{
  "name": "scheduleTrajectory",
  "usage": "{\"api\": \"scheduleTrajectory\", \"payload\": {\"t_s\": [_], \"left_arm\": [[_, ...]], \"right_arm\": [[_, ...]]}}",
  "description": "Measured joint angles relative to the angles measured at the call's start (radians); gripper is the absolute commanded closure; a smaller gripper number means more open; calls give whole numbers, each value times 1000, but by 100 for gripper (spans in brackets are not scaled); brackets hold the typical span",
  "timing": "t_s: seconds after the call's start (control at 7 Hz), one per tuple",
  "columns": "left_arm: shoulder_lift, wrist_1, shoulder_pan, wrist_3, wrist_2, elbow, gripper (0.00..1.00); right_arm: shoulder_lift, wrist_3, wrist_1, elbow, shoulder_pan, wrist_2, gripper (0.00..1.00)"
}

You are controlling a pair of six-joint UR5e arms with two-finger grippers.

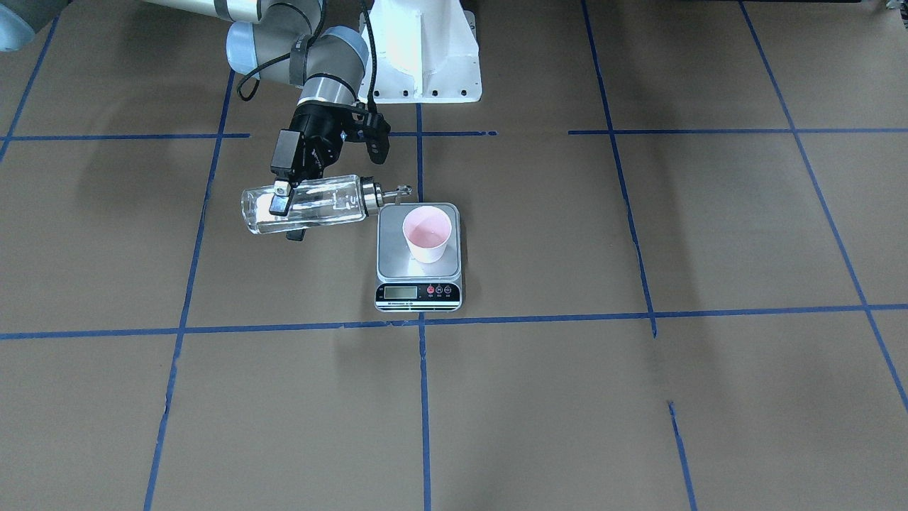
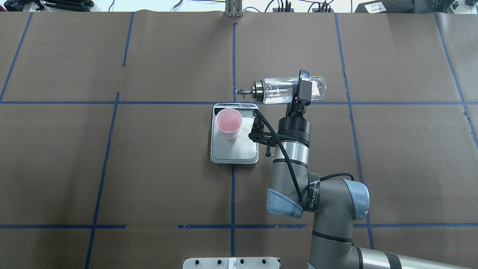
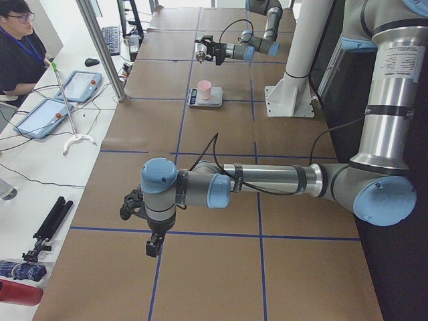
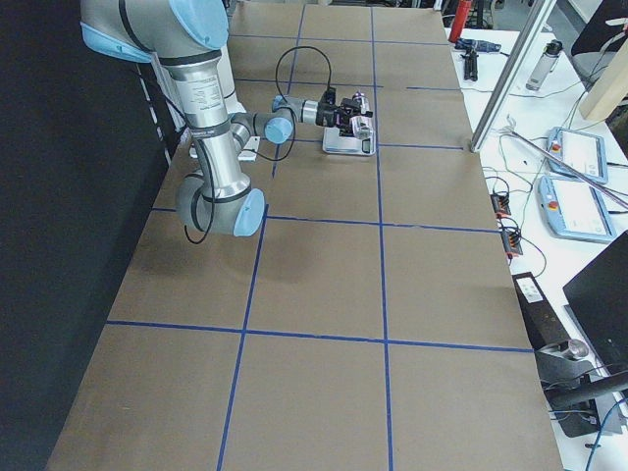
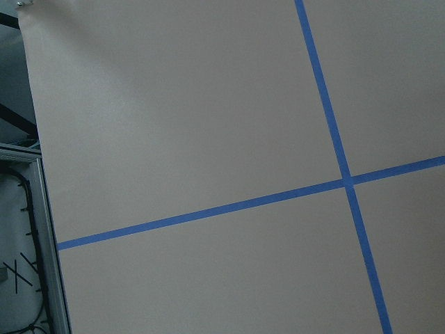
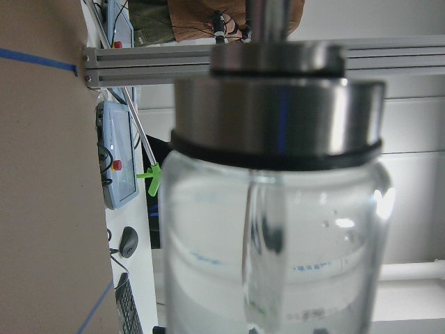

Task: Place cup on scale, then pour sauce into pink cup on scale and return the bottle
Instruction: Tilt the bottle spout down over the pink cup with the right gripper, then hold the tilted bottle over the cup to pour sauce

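The pink cup (image 1: pixel 427 233) stands upright on the silver scale (image 1: pixel 418 273), also seen in the overhead view as cup (image 2: pixel 228 123) on scale (image 2: pixel 239 151). My right gripper (image 1: pixel 287 216) is shut on the clear glass bottle (image 1: pixel 312 206), which it holds lying almost level in the air. The silver spout (image 1: pixel 403 189) points toward the cup, above the scale's edge. I see no stream. Clear liquid shows in the bottle (image 6: pixel 278 243) in the right wrist view. My left gripper (image 3: pixel 154 244) hangs far off over the table; I cannot tell if it is open.
The white robot base (image 1: pixel 425 57) stands behind the scale. Blue tape lines (image 5: pixel 334 139) cross the brown table. A person (image 3: pixel 17 47), tablets (image 3: pixel 83 85) and cables are beside the table on a white bench.
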Motion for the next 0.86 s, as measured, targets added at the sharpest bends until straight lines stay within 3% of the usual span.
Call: {"api": "scheduleTrajectory", "payload": {"t_s": [0.86], "left_arm": [[0, -2, 0, -1, -51, 19, 0]], "right_arm": [[-1, -223, -2, 1, 3, -71, 100]]}}
